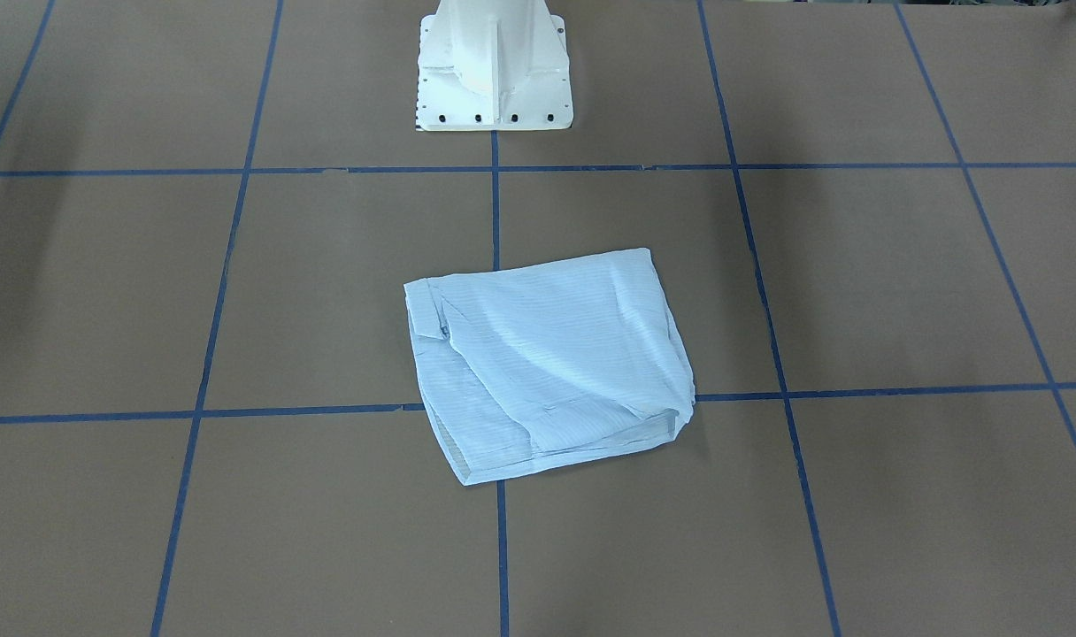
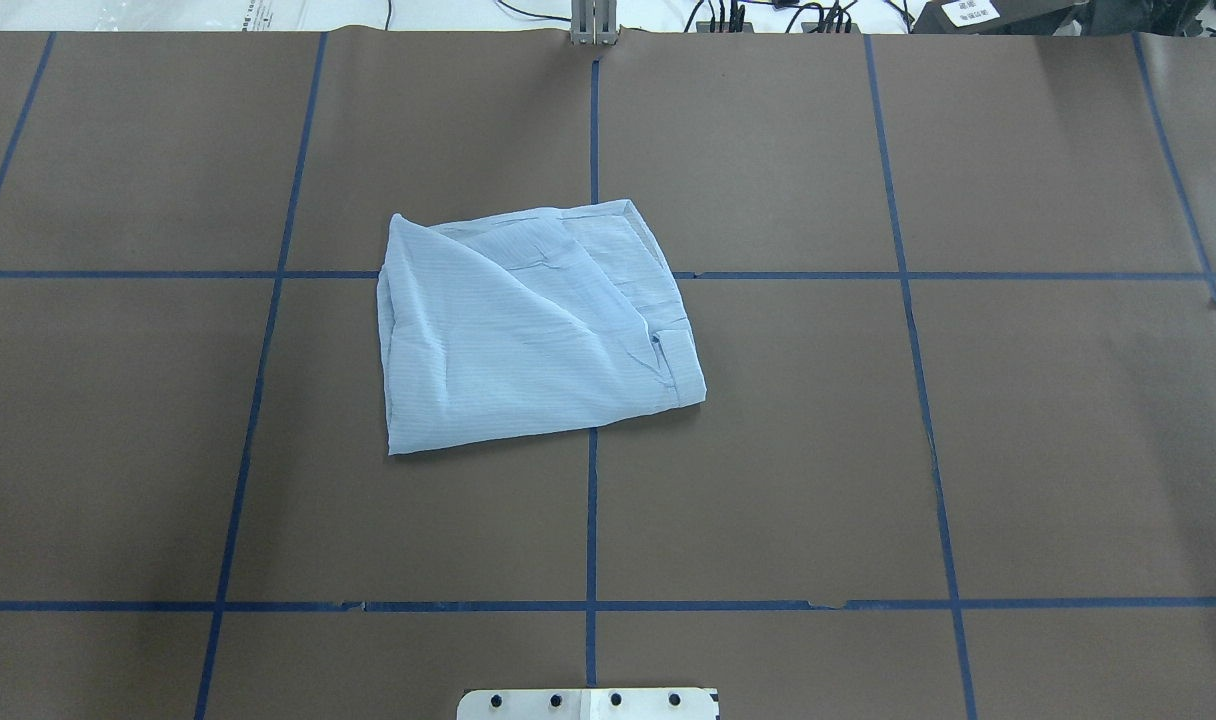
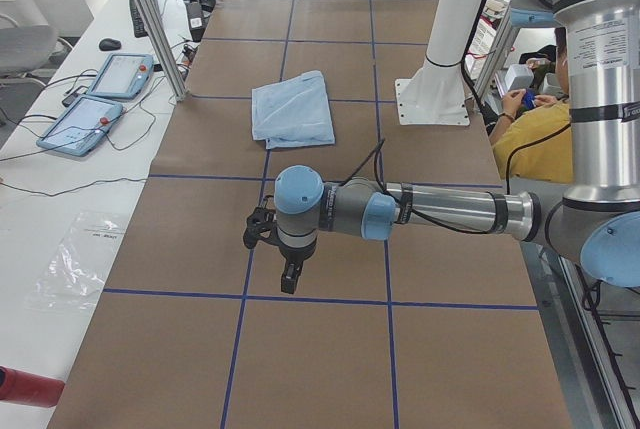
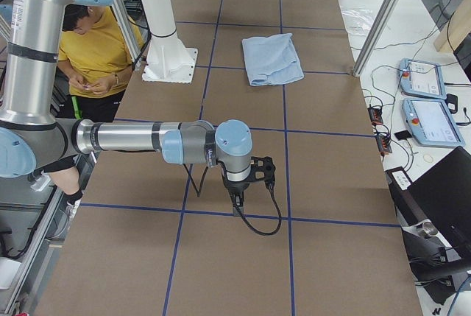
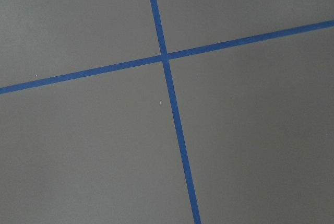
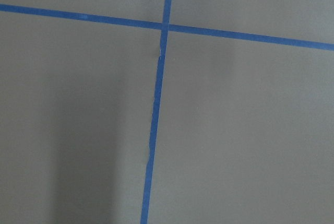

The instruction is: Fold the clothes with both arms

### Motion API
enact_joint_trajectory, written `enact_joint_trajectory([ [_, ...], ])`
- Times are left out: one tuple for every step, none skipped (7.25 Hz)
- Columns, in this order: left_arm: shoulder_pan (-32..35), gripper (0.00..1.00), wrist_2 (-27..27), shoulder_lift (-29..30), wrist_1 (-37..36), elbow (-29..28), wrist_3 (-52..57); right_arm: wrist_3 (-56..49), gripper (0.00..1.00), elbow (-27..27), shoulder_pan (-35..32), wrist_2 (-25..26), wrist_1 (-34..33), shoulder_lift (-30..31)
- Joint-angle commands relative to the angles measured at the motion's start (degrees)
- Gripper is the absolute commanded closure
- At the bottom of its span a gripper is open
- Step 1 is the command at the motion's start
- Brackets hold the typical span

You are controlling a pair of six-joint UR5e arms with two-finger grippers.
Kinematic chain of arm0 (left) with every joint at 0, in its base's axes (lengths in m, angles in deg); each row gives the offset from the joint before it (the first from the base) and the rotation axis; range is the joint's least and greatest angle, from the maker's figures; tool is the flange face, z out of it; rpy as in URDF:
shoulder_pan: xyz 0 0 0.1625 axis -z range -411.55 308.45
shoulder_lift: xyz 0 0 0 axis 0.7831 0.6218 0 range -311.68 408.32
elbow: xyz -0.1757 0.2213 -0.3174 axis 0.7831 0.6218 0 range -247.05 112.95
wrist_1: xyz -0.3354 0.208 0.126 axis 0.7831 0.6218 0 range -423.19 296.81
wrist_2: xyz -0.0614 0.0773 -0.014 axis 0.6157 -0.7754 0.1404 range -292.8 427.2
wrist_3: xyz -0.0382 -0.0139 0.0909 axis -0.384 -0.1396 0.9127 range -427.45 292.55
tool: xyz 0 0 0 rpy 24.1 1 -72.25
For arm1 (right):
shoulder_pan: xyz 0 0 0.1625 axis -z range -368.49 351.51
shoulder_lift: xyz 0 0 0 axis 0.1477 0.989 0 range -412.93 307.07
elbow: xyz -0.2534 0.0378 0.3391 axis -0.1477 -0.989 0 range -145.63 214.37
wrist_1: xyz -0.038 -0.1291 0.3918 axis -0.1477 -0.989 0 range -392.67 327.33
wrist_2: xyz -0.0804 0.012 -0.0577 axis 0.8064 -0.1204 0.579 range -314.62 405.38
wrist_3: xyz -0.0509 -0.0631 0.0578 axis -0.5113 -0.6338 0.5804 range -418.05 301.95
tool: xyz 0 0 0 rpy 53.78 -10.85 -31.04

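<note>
Near the middle of the brown surface point(image 2: 868, 450) lies the shirt point(image 2: 528, 330), pale blue with fine stripes, folded into a rough rectangle. It rests flat over a crossing of the blue tape lines point(image 2: 592, 520) that divide the surface into a grid, and most of it sits on the robot's left of the centre line. The overhead view shows a top layer folded diagonally across it. A narrow banded edge runs along the side toward the robot's right, with a small dark spot on it. The front-facing view shows the stacked layers more clearly at the corner farthest from the white pedestal base point(image 1: 494, 71).

Only the two side views show the arms. The left arm point(image 3: 440, 211) reaches out low over the surface, its gripper point(image 3: 288, 284) pointing down, well apart from the shirt. The right arm point(image 4: 132, 138) is posed the same way at the other end, its gripper point(image 4: 237, 199) also pointing down and far from the shirt. From these views I cannot tell whether either gripper is released or clenched. Both wrist views show only bare surface and a tape crossing.

A person in a yellow top point(image 4: 92, 51) sits behind the pedestal. Two control tablets point(image 3: 95, 99) lie on a side bench.
</note>
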Motion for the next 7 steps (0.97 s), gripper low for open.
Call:
enact_joint_trajectory([
  [0.3, 0.0, 0.0, -1.0, -0.4, 0.5, 3.3, -0.4, 0.0, 0.0, 0.0, 0.1, 0.3, 0.0],
  [0.4, 0.0, 0.0, -0.8, 0.1, 0.2, 3.1, -0.4, 0.0, 0.0, 0.0, 0.0, 0.4, 0.0],
  [0.4, 0.0, 0.0, -0.7, 0.4, 1.0, 3.1, -0.4, 0.0, 0.0, 0.0, 0.0, 0.4, 0.0],
  [0.4, 0.0, -0.5, -0.3, 0.6, 0.7, 3.1, -0.4, 0.0, 0.0, 0.0, -0.1, 0.5, 0.0],
  [0.3, 0.0, -0.7, -0.4, 0.5, 0.5, 3.1, -0.2, 0.0, 0.0, 0.0, -0.4, 0.5, 0.0],
  [0.4, 0.0, -0.7, -0.7, 0.5, 0.6, 3.1, 0.1, 0.0, 0.0, 0.0, -0.4, 0.5, -0.1],
  [0.4, 0.0, -0.7, -0.8, 0.5, 0.7, 3.0, 0.2, 0.0, 0.0, 0.0, -0.4, 0.5, -0.1],
])
